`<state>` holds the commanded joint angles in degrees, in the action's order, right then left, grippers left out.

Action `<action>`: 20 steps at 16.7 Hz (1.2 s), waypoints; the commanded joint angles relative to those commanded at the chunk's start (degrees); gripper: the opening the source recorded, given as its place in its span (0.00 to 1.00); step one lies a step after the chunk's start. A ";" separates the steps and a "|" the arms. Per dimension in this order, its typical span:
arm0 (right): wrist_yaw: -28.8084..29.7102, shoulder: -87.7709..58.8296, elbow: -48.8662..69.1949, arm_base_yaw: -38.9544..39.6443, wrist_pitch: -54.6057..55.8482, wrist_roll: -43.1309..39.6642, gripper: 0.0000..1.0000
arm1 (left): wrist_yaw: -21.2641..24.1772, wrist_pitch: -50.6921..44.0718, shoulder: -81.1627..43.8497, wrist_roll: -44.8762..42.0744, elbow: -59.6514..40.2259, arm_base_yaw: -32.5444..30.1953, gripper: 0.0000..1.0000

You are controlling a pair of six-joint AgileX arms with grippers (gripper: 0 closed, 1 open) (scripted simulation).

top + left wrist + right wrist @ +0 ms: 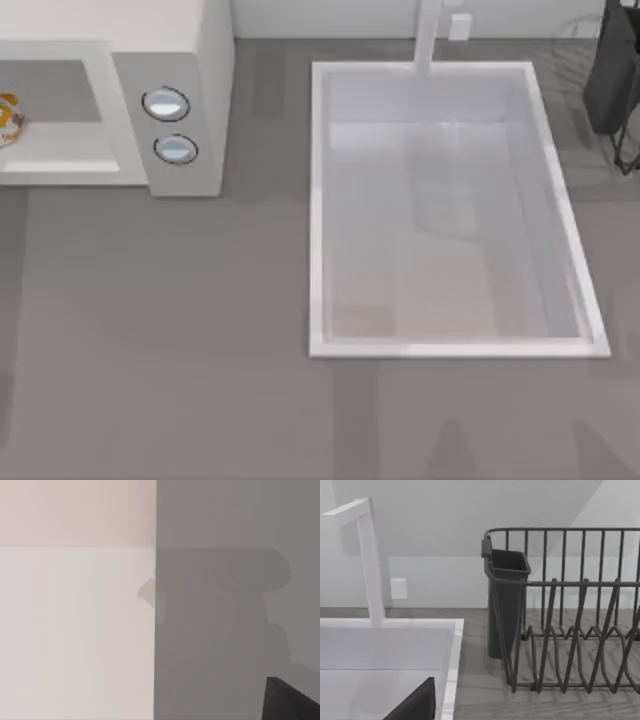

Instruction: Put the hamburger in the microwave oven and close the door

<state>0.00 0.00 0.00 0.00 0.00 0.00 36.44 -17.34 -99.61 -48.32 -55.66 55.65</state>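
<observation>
Hamburger (8, 117) lies inside the microwave oven (190, 60).
The oven stands at the counter's (180, 330) far left, beside the sink (318, 200); I cannot tell either claw's state.

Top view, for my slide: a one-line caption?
Hamburger sits inside the open microwave oven, beside the sink.
</observation>
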 joint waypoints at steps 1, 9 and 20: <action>0.00 0.00 0.00 0.00 0.00 0.00 1.00 | -0.34 0.64 1.83 0.92 3.36 -0.82 0.00; 0.00 0.00 0.00 0.00 0.00 0.00 1.00 | -2.57 5.85 9.75 5.87 12.76 -5.28 0.00; 0.00 0.00 0.00 0.00 0.00 0.00 1.00 | -11.15 10.99 25.13 20.02 26.64 -19.97 0.00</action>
<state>0.00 0.00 0.00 0.00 0.00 0.00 25.29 -6.35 -74.48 -28.30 -29.02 35.69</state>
